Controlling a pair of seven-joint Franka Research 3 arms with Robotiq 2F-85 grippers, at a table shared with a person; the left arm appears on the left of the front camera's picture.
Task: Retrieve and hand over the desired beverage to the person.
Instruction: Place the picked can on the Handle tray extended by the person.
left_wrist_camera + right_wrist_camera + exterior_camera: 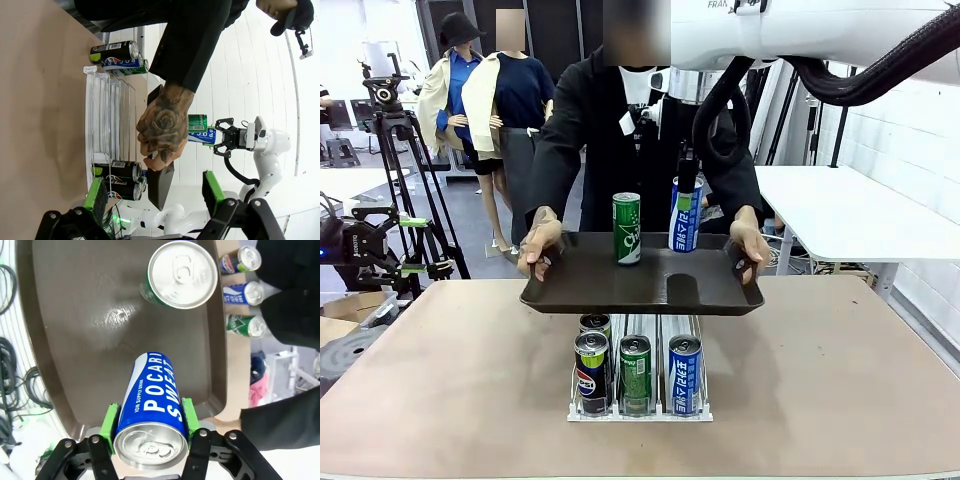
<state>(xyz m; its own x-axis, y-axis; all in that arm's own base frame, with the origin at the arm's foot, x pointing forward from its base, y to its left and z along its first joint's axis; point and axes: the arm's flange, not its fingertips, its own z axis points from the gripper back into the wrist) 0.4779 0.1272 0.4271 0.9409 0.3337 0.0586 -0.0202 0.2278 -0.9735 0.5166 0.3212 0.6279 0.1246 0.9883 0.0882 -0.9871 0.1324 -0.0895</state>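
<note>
The person (620,130) in a black jacket stands at the far side, holding a dark tray (580,285) with both hands above the can rack. A green can (626,228) stands upright on the tray (75,340). My right gripper (686,188) comes down from above, shut on a blue Pocari Sweat can (155,400) at the tray's far right part. I cannot tell whether its base touches the tray. The green can's top (182,275) lies beyond it. My left gripper (155,192) is open with nothing between its pads, looking at the person's hand (165,125) on the tray's edge.
A clear rack (640,410) on the brown table holds a Pepsi can (591,365), a green can (636,365) and a blue can (685,372) directly under the tray. A tripod (390,150) stands at the back left, a white table (840,210) at the right.
</note>
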